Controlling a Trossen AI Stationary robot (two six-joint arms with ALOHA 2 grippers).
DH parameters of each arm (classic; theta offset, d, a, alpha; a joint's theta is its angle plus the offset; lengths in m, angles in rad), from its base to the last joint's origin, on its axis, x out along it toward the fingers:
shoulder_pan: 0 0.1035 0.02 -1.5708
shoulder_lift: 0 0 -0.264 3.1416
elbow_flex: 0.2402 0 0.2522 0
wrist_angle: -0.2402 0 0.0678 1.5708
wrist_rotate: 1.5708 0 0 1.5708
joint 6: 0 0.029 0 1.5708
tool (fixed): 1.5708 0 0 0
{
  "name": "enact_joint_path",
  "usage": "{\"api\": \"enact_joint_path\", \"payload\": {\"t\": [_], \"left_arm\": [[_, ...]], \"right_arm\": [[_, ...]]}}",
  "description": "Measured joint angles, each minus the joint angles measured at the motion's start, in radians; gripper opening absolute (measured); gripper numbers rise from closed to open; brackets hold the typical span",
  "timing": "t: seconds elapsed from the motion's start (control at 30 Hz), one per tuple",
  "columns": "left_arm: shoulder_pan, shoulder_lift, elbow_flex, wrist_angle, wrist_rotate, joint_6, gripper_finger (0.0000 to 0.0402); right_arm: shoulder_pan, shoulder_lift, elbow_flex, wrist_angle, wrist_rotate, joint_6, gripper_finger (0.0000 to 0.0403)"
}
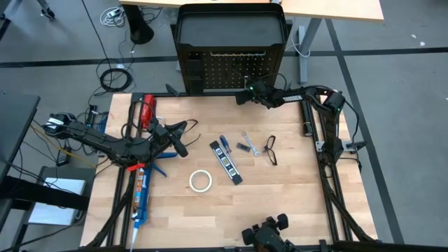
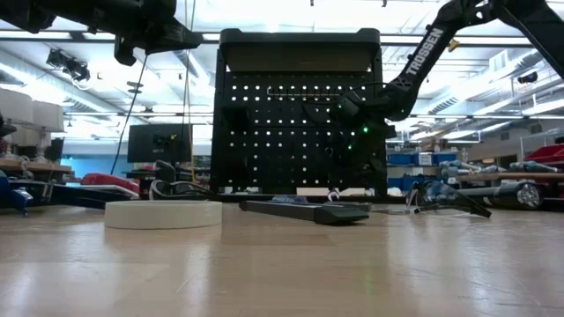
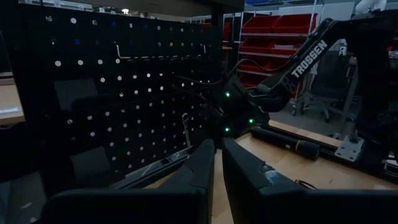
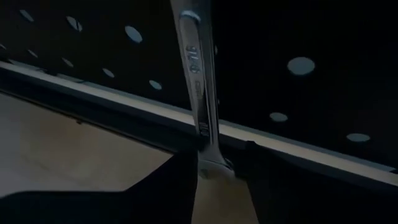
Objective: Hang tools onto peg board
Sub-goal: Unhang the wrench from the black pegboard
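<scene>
**Right gripper open around wrench at peg board, left arm parked over table**

Right gripper (image 1: 246, 94) sits at top centre of the high view, right against the peg board (image 1: 224, 68). Its wrist view shows the fingers (image 4: 163, 186) part open around the lower end of a silver wrench (image 4: 200, 93) — the wrench stands near upright, slightly tilted, just in front of the board's lower rail. Whether it hangs on a peg, can't tell. In the left wrist view the same wrench (image 3: 185, 132) shows as a thin bright bar close to the board face, next to the right arm's green lights.

Left gripper (image 1: 183, 138) is at left of centre in the high view, above the table (image 1: 294, 203), pointing right across it. Its fingers (image 3: 199, 171) are nearly pressed together with only a narrow slot between, nothing in them.

Still on the table, high view:
- tape roll (image 1: 200, 180) — lower centre, lying flat
- screwdriver (image 1: 224, 145) with blue handle, centre, just beside a long black-and-white tool (image 1: 226, 163)
- second wrench (image 1: 249, 143) right of those, small dark item beside it
- glasses (image 1: 271, 150) right of centre

Caulking gun (image 1: 140, 199) lies along the left edge; red tool (image 1: 145, 112) is at upper left of the table.
</scene>
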Motion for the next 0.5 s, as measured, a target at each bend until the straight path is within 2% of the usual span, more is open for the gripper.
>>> {"api": "enact_joint_path", "payload": {"t": [0.2, 0.5], "left_arm": [[0.0, 0.0, 0.0, 0.001, 0.0, 0.0, 0.0037], [-0.005, -0.001, 0.0, 0.008, 0.005, 0.006, 0.0037]], "right_arm": [[-0.001, 0.021, 0.008, 0.014, -0.018, -0.001, 0.013], [0.01, 0.066, 0.089, -0.067, 0.023, 0.016, 0.013]]}}
